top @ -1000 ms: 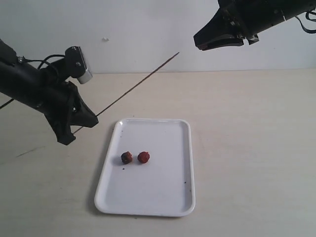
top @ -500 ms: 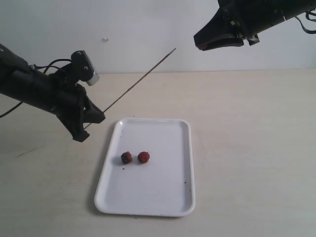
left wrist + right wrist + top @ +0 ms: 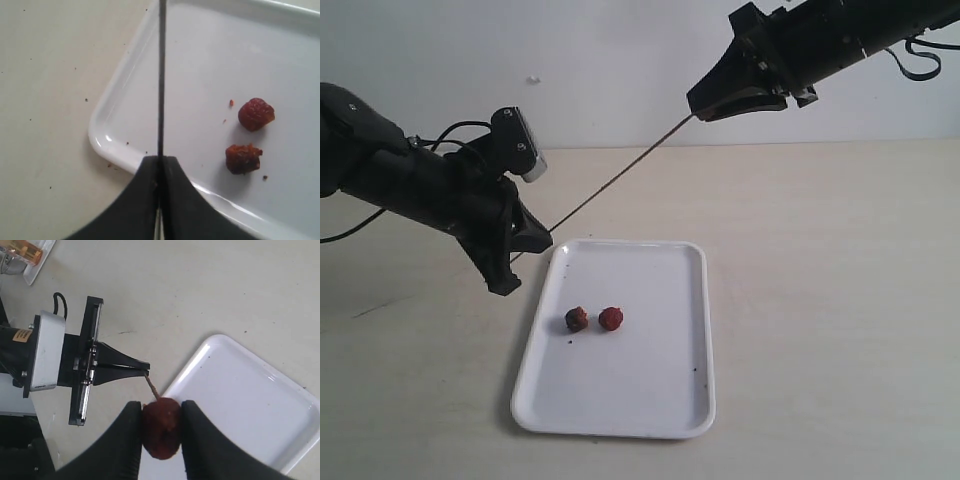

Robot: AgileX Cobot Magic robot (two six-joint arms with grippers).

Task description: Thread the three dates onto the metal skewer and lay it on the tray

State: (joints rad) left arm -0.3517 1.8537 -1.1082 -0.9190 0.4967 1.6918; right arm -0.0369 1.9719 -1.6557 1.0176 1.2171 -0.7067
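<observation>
The left claw (image 3: pixel 533 240) is closed tight on the blunt end of the metal skewer (image 3: pixel 610 185). In the exterior view the rod rises from it toward two o'clock, above the counter (image 3: pixel 820 300). At the pointed end, the right claw (image 3: pixel 705 108) pinches one date (image 3: pixel 161 432) between its fingers. The right wrist view shows the tip touching the fruit's face, though I cannot tell whether it has gone in. So the first threading looks to be just beginning, and no fruit is seen strung on the rod. The other two dates, a darker one (image 3: pixel 577 319) and a redder one (image 3: pixel 611 318), lie just beside each other on the tray (image 3: pixel 640 400), toward nine o'clock from its middle. Left to do, by my reckoning: push this date down the rod, fetch and thread the other two, then lay the loaded skewer on the tray.
</observation>
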